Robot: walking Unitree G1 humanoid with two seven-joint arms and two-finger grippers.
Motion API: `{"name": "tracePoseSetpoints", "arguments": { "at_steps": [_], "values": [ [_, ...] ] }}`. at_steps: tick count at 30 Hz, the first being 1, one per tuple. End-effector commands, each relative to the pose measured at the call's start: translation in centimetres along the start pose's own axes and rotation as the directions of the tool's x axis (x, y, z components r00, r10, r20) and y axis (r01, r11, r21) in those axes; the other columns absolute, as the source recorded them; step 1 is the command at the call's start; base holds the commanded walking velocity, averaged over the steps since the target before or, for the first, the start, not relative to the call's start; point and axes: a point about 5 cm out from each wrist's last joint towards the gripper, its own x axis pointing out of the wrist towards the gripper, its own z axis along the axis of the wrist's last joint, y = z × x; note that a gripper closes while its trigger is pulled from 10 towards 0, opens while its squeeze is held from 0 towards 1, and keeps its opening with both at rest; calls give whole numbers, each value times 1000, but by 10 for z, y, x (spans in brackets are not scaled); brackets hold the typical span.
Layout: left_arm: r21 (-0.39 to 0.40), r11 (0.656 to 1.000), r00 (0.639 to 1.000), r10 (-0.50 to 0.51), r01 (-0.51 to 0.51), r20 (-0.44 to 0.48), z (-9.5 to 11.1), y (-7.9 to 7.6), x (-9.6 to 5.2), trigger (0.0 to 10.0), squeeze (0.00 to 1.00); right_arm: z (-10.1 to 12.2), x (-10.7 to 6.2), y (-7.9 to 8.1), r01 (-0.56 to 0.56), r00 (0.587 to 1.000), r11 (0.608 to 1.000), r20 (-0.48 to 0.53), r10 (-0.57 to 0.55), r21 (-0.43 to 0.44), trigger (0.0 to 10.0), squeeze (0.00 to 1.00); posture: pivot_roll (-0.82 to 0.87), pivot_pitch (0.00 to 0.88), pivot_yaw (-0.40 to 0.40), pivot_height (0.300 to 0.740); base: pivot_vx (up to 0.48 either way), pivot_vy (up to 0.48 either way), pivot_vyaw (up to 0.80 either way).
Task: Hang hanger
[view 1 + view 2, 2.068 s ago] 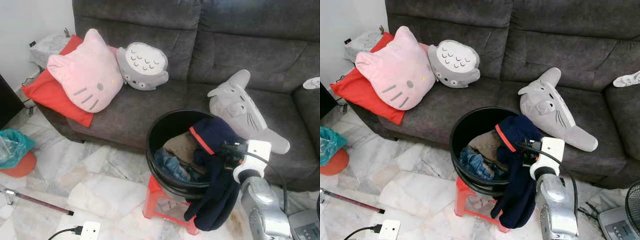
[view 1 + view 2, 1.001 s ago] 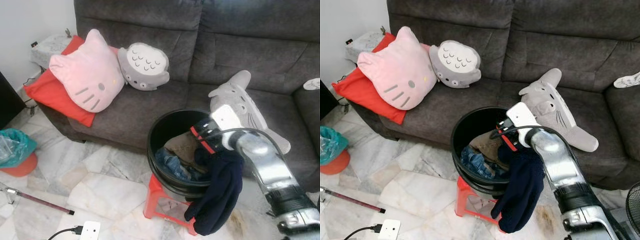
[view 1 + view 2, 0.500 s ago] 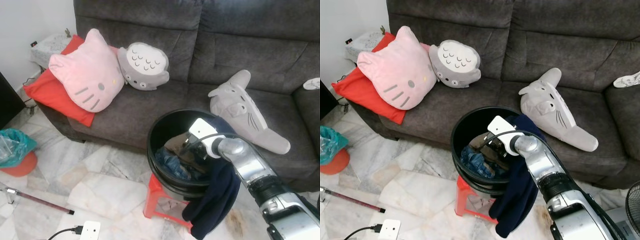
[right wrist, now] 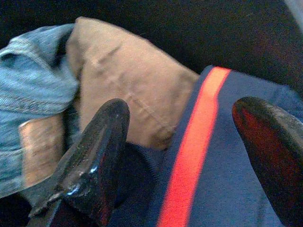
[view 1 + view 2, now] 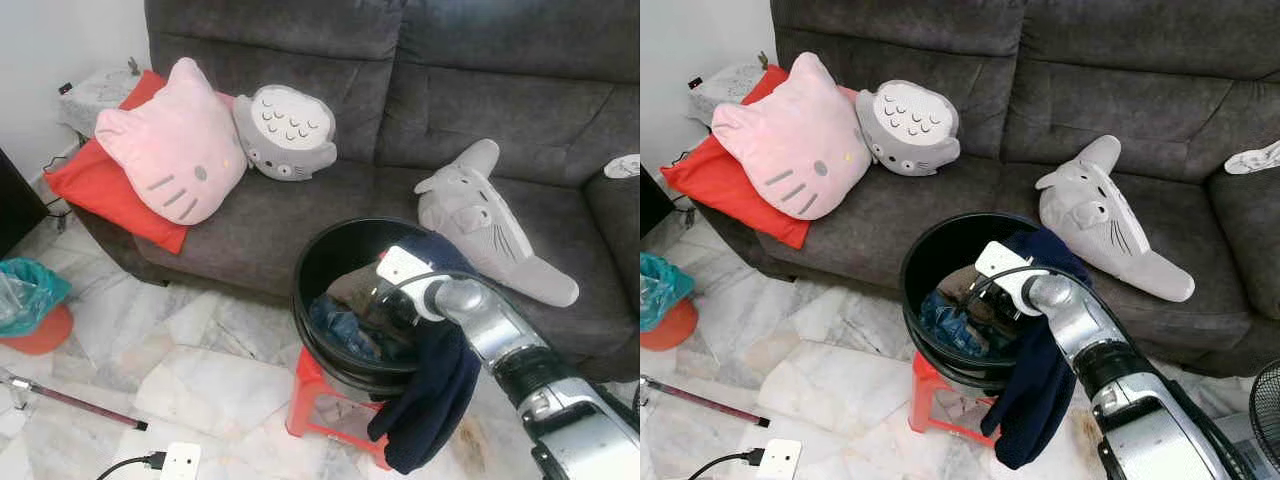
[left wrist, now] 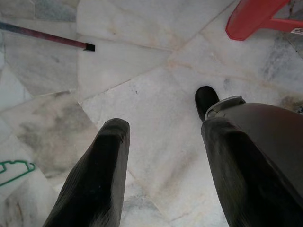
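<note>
Jaws spread wide, the right gripper hovers over the navy garment in the black bucket.

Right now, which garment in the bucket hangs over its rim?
The navy garment with the red stripe; the denim and tan pieces lie inside the black bucket.

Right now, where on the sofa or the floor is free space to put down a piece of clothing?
Bare grey sofa seat lies between the pink cat cushion and the grey plush toy. Bare marble floor lies left of the red plastic stool. The black round basket is crowded with clothes, with the right hand open over them.
</note>
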Motion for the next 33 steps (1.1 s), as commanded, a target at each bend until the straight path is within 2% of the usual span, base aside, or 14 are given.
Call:
{"name": "tracePoseSetpoints", "arguments": {
  "at_steps": [1,19,33],
  "values": [
    [-12,1000,1000,-3,3,-30,-8,-1,-2,10000,0,2,-2,-7,43,999,999,-3,-43,0,10000,0,-87,79,12,740,0,0,0],
    [-9,1000,999,-5,5,-32,-9,0,-2,10000,0,-10,-7,-14,95,992,995,-75,-97,-32,10000,0,-92,80,16,740,0,0,0],
    [-7,1000,1000,-4,4,-31,-8,0,-2,10000,0,-6,-5,-6,36,998,997,-47,-39,-69,10000,0,-92,84,17,740,0,0,0]
  ]
}}
